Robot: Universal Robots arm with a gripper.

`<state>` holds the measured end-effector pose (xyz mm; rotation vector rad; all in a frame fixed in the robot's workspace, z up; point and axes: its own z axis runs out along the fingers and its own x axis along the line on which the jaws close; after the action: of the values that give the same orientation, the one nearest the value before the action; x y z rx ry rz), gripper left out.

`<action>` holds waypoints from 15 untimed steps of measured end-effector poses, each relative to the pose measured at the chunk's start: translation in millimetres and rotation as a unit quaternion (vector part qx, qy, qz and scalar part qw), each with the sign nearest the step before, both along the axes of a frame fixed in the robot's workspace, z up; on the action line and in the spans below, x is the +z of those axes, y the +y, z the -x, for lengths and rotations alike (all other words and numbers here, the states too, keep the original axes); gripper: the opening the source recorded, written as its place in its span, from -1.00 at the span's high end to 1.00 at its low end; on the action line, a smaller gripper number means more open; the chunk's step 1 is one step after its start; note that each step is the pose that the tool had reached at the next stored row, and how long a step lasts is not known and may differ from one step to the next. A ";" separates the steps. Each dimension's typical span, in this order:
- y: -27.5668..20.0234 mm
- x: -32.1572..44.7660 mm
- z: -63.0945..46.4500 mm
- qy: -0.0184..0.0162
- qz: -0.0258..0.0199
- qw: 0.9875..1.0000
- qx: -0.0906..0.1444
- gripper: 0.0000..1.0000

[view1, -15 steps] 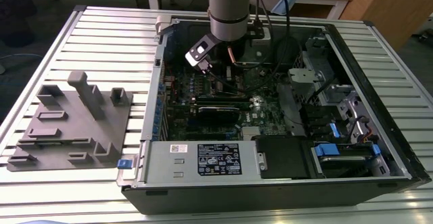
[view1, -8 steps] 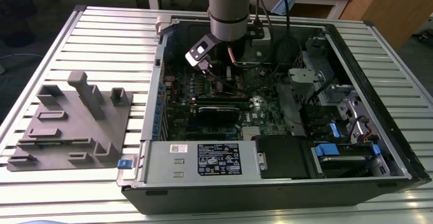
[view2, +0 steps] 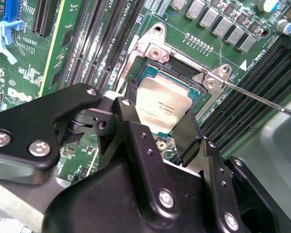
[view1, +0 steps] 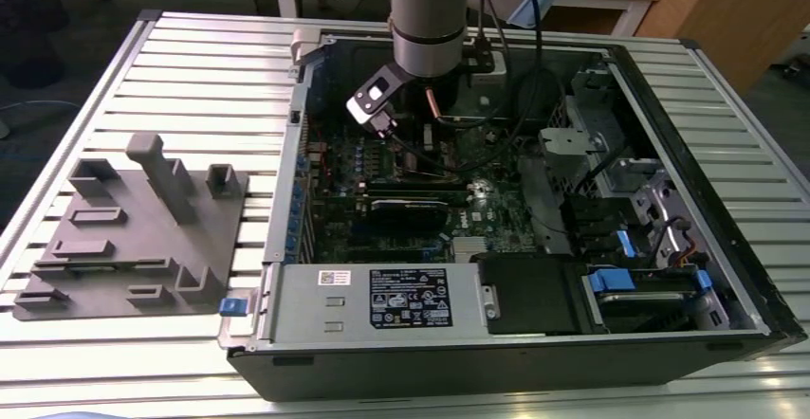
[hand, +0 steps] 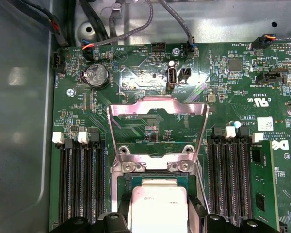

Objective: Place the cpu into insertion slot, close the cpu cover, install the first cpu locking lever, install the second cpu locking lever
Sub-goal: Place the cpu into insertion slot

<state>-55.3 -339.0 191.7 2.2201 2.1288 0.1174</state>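
We are working on the first step, placing the chip. Our end effector (view2: 161,113) is clamped on the cpu (view2: 160,101), its two fingers (view2: 130,99) gripping opposite edges. The cpu is hanging right over the insertion slot (view2: 178,73), and we cannot tell whether it is touching the slot yet. The cpu cover (hand: 157,103) is standing swung open on the far side of the slot, so nothing is lying over the opening.

We are judging that seating the chip calls for keeping it level and square with the shiny rim, since in the second wrist view it is looking slightly tilted. A thin locking lever (view2: 262,99) is sticking out beside the slot, clear of the fingers. Black memory slots (hand: 80,179) are flanking the slot closely on both sides, leaving the fingers little room. The computer case (view1: 379,362) is lying open on the bench (view1: 190,59), with a grey fixture block (view1: 139,220) sitting at the exterior view's left.
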 end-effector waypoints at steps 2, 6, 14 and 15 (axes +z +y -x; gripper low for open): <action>0.0 0.0 0.0 0.000 0.000 1.000 0.000 -0.08; -0.1 -0.6 0.1 0.000 0.000 1.000 0.000 -0.08; 0.3 -1.4 -0.1 -0.001 -0.001 1.000 0.000 -0.08; 0.4 -1.6 -0.2 -0.001 -0.001 1.000 0.000 -0.10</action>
<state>-55.1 -338.6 190.1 2.2207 2.1289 0.1216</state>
